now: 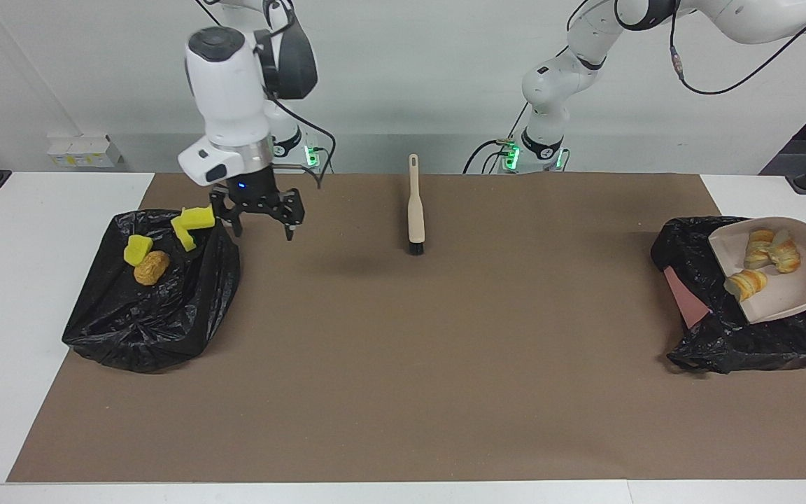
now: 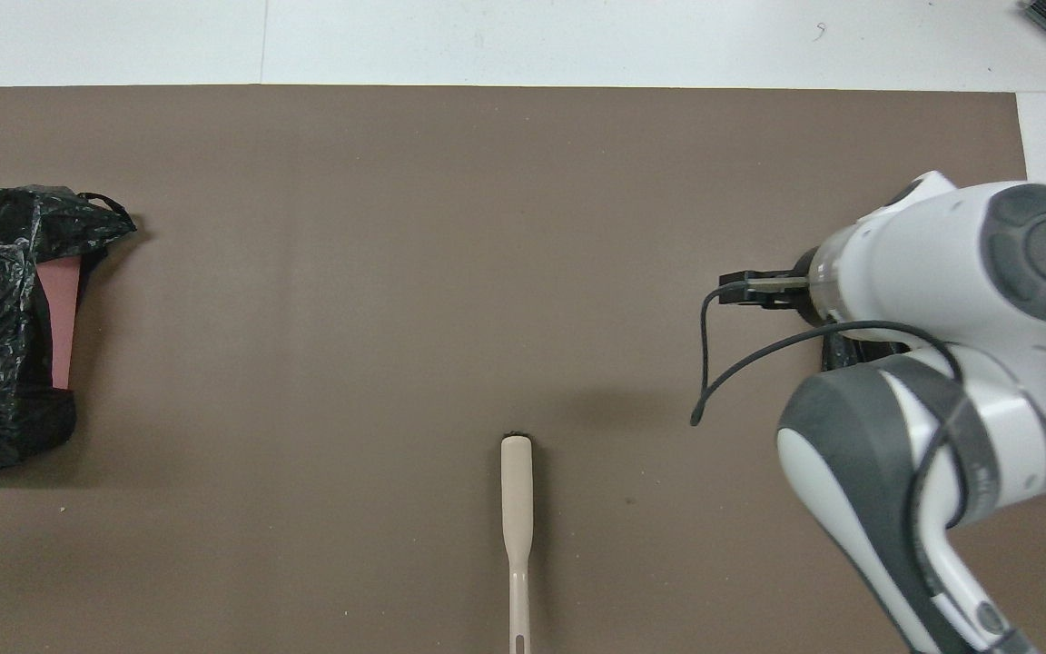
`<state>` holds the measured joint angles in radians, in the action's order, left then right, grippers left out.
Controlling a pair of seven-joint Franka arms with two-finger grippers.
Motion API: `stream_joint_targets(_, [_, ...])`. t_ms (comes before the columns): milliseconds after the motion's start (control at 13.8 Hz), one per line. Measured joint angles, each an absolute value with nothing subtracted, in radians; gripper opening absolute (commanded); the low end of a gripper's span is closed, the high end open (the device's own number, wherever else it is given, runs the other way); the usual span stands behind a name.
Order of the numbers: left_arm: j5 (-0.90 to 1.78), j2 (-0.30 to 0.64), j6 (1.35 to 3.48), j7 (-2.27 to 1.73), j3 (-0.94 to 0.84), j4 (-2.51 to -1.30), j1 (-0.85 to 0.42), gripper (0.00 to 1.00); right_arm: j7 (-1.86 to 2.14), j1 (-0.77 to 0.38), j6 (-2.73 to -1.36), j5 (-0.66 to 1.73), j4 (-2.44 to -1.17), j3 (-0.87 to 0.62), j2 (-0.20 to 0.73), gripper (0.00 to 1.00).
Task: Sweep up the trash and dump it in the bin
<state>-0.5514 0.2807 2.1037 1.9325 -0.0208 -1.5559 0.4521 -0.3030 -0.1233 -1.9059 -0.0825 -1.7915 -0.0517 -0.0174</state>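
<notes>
Right arm: comes down steeply from its base at the right arm's end of the table, wrist pointing straight down, over the edge of a black bag.
Right gripper (image 1: 258, 218): raised over the brown mat just beside that bag; fingers spread wide, nothing between them.
Left arm: reaches out past the left arm's end of the table, its hand out of view.
Left gripper: not visible in either view, so its fingers cannot be judged.
Black bin bag, right arm's end (image 1: 151, 294): lies crumpled on the mat and carries part of the trash.
Yellow sponge bits (image 1: 138, 249): three on that bag, one green-backed piece (image 1: 197, 218) closest to the gripper.
Orange-brown lump (image 1: 151, 267): on the same bag, touching a sponge bit.
Dustpan (image 1: 788, 290): beige, tilted over the second bag, its handle running out of the facing view.
Pastry chunks (image 1: 772, 253): pale golden, lying inside the dustpan.
Second black bag (image 1: 739, 336): at the left arm's end, a pink flat piece (image 1: 684, 297) showing in it.
Brush (image 1: 415, 208): beige with black bristles, flat on the mat midway between the bags, handle toward the robots.
Mat (image 1: 403, 378): brown, covering most of the white table (image 1: 11, 231).
</notes>
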Motion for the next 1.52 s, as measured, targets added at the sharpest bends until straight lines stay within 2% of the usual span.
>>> stream_joint_targets(290, [-0.783,0.245,2.111,1.838,-0.023,-1.602,0.408,0.00,-0.228,-0.114,-1.769,-0.082,-1.739,0.034,-0.080,1.00])
stream_joint_targets(508, [-0.914,0.196,2.112,1.766,-0.019,-1.644,0.409,0.00,-0.145,-0.063,-1.623,-0.047,-1.655,0.048,-0.105,1.00])
stream_joint_targets(725, [-0.964,0.156,2.113,1.738,-0.015,-1.672,0.410,0.00,-0.124,-0.055,-1.505,-0.033,-1.578,0.078,-0.114,1.00])
stream_joint_targets(1161, [-0.966,0.095,2.117,1.735,-0.026,-1.682,0.397,0.00,-0.119,-0.060,-1.499,-0.026,-1.590,0.095,-0.122,1.00])
stream_joint_targets(1524, [-0.949,0.080,2.034,1.628,-0.034,-1.683,0.304,0.00,-0.066,-0.060,-1.499,-0.027,-1.591,0.098,-0.122,1.00])
